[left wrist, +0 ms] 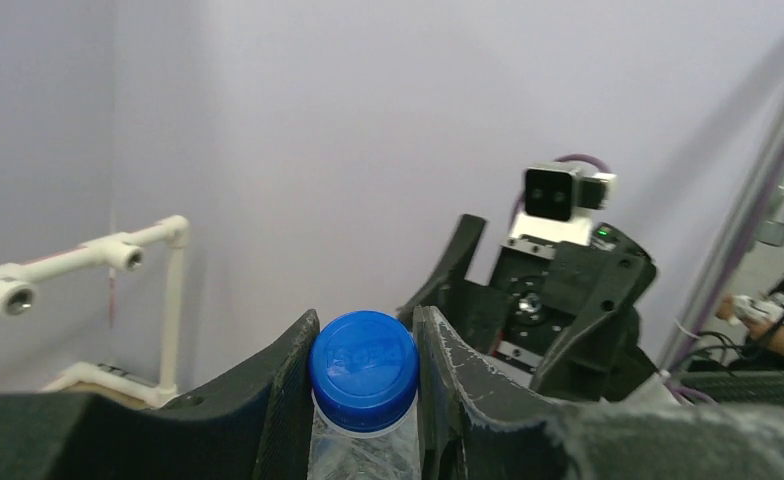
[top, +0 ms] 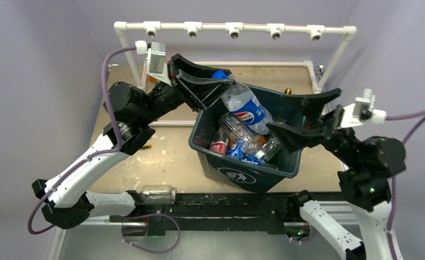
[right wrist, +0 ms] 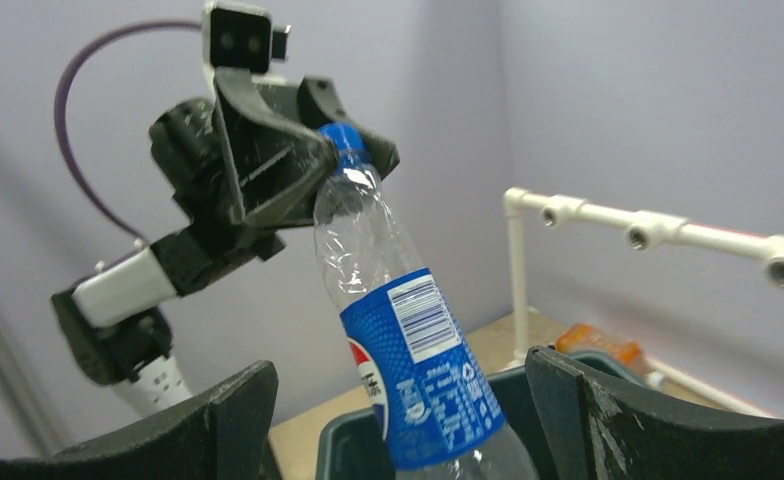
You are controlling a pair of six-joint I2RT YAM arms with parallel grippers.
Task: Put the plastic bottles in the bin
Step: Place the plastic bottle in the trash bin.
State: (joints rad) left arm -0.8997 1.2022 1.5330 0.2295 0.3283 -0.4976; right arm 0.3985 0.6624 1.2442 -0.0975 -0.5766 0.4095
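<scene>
A clear plastic bottle point(top: 245, 108) with a blue label hangs tilted over the dark green bin point(top: 253, 176). My left gripper point(top: 224, 81) is shut on its blue cap point(left wrist: 363, 370), a finger pressed against each side. The bottle's lower end hangs above the bin and several other bottles point(top: 237, 141) lying inside. My right gripper point(top: 278, 112) stands open over the bin's right side. In the right wrist view its fingers point(right wrist: 238, 410) sit well apart on either side of the bottle's label point(right wrist: 418, 370), touching nothing.
A white pipe frame point(top: 234, 27) spans the back of the table. An orange bottle point(right wrist: 598, 345) lies on the table behind the bin. Another clear bottle point(top: 157, 194) lies at the near edge by the arm bases.
</scene>
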